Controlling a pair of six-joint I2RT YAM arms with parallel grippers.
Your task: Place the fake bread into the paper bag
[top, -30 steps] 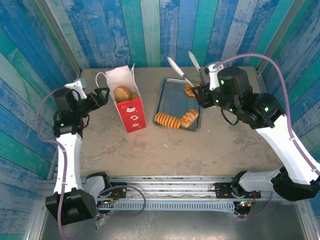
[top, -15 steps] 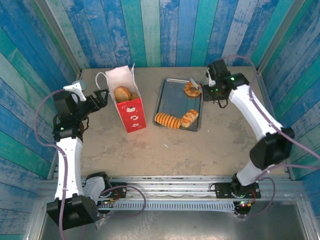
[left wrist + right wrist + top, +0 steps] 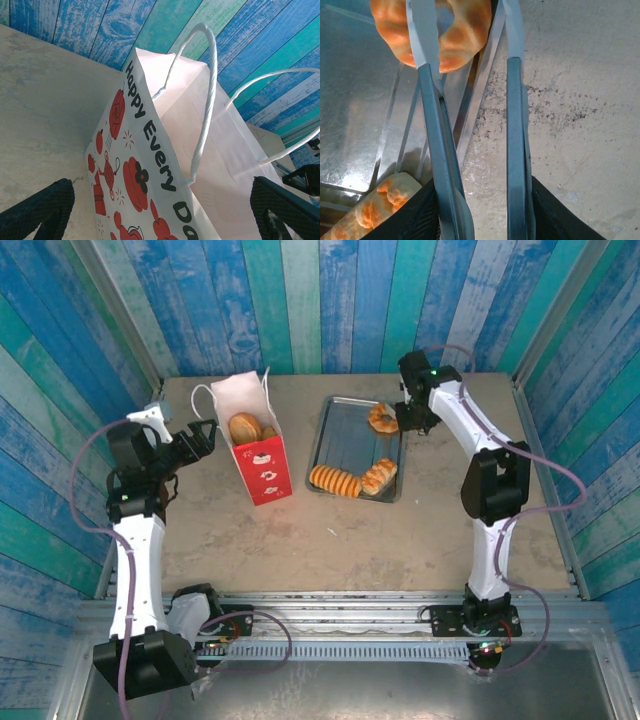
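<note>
1. The croissant point(image 3: 455, 35) lies at the far right corner of the grey tray point(image 3: 345, 435). A ridged loaf point(image 3: 334, 481) and another pastry point(image 3: 380, 476) sit along its near edge.
2. A round bun point(image 3: 245, 428) sits inside the paper bag point(image 3: 262, 472), which stands left of the tray.
3. My right gripper point(image 3: 392, 420) is partly open and holds a pair of tongs. One arm of the tongs lies across the croissant, and the tray's rim runs between the two.
4. My left gripper point(image 3: 203, 432) gapes wide and empty beside the bag.

Upright paper bag point(image 3: 265, 476) (white, red-printed) holds some fake bread point(image 3: 245, 428); three pieces lie nearby.
</note>
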